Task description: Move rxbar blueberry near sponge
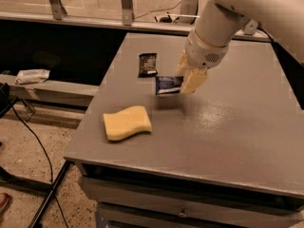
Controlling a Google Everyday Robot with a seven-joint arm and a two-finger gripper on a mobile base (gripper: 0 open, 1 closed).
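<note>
The tool [187,80] clamps the right end of the rxbar blueberry [166,85], held just above the worktop [228,122], between the black-brown wrapper [147,64] and the sponge [127,122] near the left edge. Open surface lies right and front. The bar's long axis runs left-right, free end leftward.

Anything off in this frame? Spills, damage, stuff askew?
Nothing stands out. The gripper holds the rxbar blueberry by one end above the table, shadow beneath it. The sponge and the black wrapper lie flat, with no spill.
</note>
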